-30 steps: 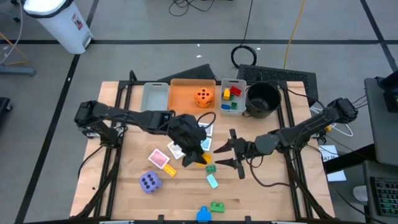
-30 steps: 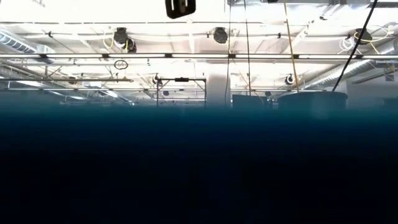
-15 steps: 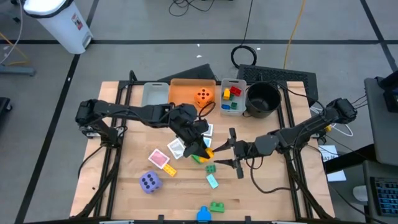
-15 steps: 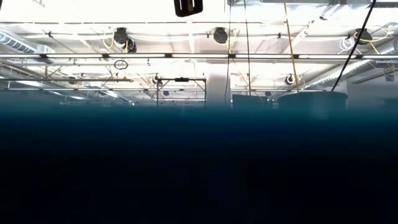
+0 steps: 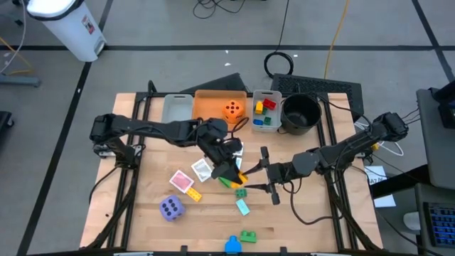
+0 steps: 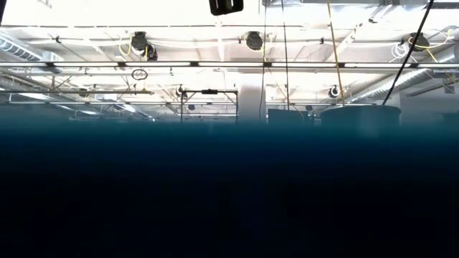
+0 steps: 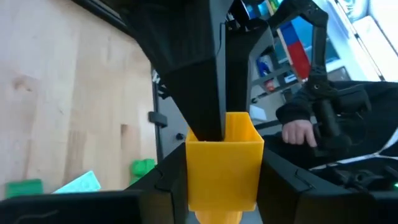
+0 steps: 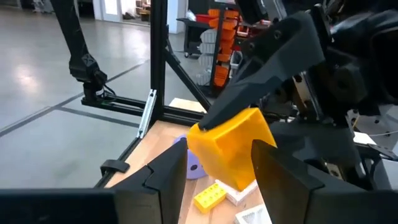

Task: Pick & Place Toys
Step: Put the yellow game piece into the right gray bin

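My left gripper (image 5: 229,171) is shut on a yellow plastic brick (image 5: 239,175) above the middle of the table. My right gripper (image 5: 249,178) is open and level. One of its fingers stands on each side of the same brick (image 8: 231,149). In the left wrist view, one right finger (image 7: 202,93) reaches the brick's hollow far end (image 7: 233,127). An orange die (image 5: 232,110) lies in the orange bin (image 5: 213,99). A purple die (image 5: 170,208), picture cards (image 5: 183,180) and small bricks (image 5: 247,235) lie on the table. My left gripper pinches the yellow brick by two opposite side walls (image 7: 193,180) between its two fingers, coming slanting from above and the table's left. The brick is lifted clear of the table, its hollow end toward my right gripper. My right gripper: I cannot tell whether its fingers touch the brick.
A grey bin (image 5: 178,108), a small bin with bricks (image 5: 264,114) and a black bowl (image 5: 300,112) stand along the far edge. A green brick (image 5: 242,190) and a teal piece (image 5: 243,206) lie just below the grippers. A person's hand (image 7: 298,132) shows beyond the table.
My left gripper has carried the yellow brick a little toward the table's far right, closer to my right gripper's open fingers. The brick stays clear of the table.
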